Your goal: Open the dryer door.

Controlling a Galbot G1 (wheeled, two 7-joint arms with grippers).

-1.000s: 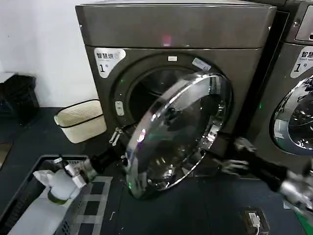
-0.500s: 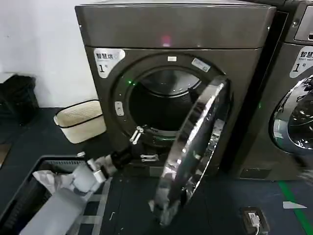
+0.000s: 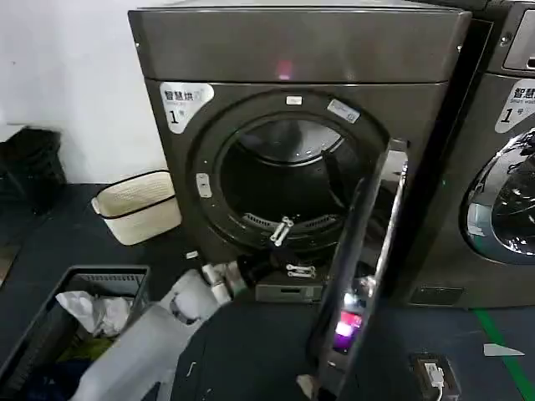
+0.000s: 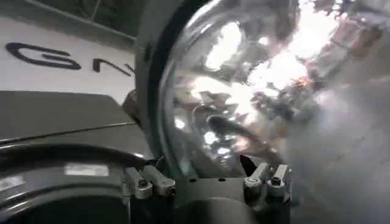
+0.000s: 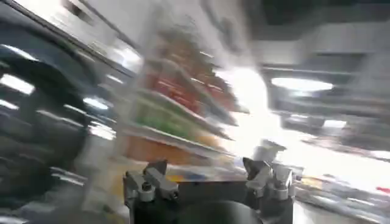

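The dryer door [image 3: 361, 251] stands swung out on its right-hand hinge, edge-on to the head view, and the dark drum opening [image 3: 288, 180] is uncovered. My left gripper [image 3: 292, 250] reaches in from the lower left and hovers at the opening's lower rim, just left of the door. Its fingers are open and hold nothing. In the left wrist view the door's chrome ring and shiny glass [image 4: 244, 91] curve close beyond the left gripper [image 4: 207, 182], without touching it. In the blurred right wrist view my right gripper [image 5: 207, 179] is open with nothing between its fingers.
A second grey machine [image 3: 501, 167] with its own chrome-ringed door stands at the right. A cream basket [image 3: 138, 205] sits by the wall at the left. A dark crate [image 3: 125, 276] with laundry is on the floor at the lower left. A small device [image 3: 435, 372] lies at the lower right.
The door has swung from half open, facing me, to edge-on at the right. My left gripper followed rightward along the opening's lower rim. The right arm left the head view.
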